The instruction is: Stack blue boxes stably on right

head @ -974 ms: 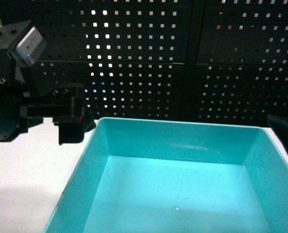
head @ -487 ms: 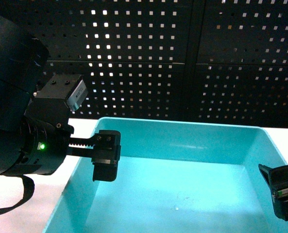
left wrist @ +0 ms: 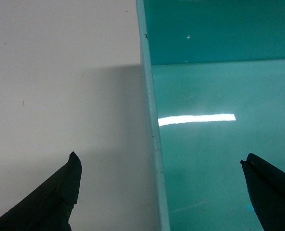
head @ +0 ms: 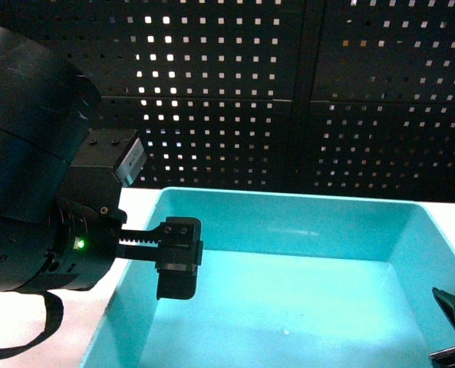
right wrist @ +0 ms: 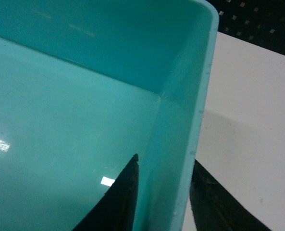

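Both arms are setting up a two-sided lift on the turquoise tub (head: 288, 291), which is sitting open-top and empty on the white table (head: 139, 201), filling the near centre of the head view in front of the black pegboard (head: 288, 92). The left gripper (left wrist: 161, 192) is straddling the tub's left wall (left wrist: 152, 144), jaws spread wide, one finger over the table and the other over the inside floor, neither touching the wall. The right gripper (right wrist: 164, 202) is bracketing the right wall (right wrist: 180, 144) near the far corner, one finger inside and one outside, both close to the plastic; I cannot tell whether they are pinching yet. To do this well, I'd be seating both grippers deep on the walls, below the rounded rim, closing the left squarely before any lift, and keeping the two grip points roughly opposite each other so the tub is rising level. Smooth walls are likely slippery, so firm closure and slow, synchronised motion upward matter.
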Controlling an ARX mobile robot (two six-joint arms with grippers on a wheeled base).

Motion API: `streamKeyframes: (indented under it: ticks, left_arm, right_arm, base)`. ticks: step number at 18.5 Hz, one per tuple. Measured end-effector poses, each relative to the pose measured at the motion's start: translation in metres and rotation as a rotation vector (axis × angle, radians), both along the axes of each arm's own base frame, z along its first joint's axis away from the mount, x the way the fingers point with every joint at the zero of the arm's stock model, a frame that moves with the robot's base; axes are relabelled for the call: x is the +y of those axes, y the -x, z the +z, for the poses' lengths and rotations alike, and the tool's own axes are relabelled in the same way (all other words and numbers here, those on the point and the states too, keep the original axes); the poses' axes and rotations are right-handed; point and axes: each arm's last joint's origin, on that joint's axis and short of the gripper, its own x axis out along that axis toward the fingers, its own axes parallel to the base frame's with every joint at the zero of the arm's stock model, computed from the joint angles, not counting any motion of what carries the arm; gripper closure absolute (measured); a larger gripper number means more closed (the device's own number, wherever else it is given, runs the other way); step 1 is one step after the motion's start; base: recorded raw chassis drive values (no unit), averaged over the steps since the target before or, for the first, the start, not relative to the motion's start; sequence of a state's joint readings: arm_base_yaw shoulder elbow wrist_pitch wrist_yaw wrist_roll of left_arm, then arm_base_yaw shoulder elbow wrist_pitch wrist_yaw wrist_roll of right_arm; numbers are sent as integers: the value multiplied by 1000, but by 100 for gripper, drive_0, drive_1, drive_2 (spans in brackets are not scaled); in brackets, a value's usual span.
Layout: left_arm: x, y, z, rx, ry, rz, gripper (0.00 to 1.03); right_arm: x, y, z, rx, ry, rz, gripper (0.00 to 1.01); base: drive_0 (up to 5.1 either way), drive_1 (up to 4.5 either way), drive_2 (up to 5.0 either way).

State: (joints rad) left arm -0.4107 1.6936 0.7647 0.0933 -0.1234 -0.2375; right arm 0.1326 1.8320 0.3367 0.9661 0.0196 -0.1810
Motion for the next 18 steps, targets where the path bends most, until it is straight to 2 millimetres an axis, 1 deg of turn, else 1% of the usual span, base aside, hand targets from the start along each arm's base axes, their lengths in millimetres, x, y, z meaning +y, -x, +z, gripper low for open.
streamKeyframes:
  ticks: [2,3,4,7,11,13,14,16,17,18]
  left_arm:
    - [-1,1,-1,6,8,11,5]
    - [-1,2,-2,10,9,20,5]
    - [0,4,-3,25,11,37,5]
    - [-1,11,-8,60,-3,82,5]
    - [-9,20,-6,66,7,86,5]
    - [-8,22,-8,77,16,106,8]
    - [-6,23,-10,79,18,117,6]
    - [-4,22,-12,76,18,135,23]
    - [-1,20,-14,68,20,152,61]
    - [0,20,-15,71,24,156,72]
  right_arm:
    - [2,3,-2,-3,-29,-12,81]
    - [2,5,-2,-5,-67,-32,88]
    - [3,5,-2,-3,-96,-44,91]
    - [5,8,-2,-8,-128,-55,93]
    - [6,12,-4,-20,-133,-56,94]
    - [7,13,-4,-23,-131,-55,94]
    - [8,14,-4,-27,-127,-57,94]
    - [8,15,-4,-29,-125,-59,94]
    - [5,17,-5,-27,-127,-62,94]
    - [5,18,-4,-23,-129,-60,94]
  base:
    - [0,0,0]
    - [0,0,0]
    - [0,0,0]
    - [0,0,0]
    - [0,0,0]
    - [0,0,0]
    - [0,0,0]
    - [0,0,0]
    - [0,0,0]
    - [0,0,0]
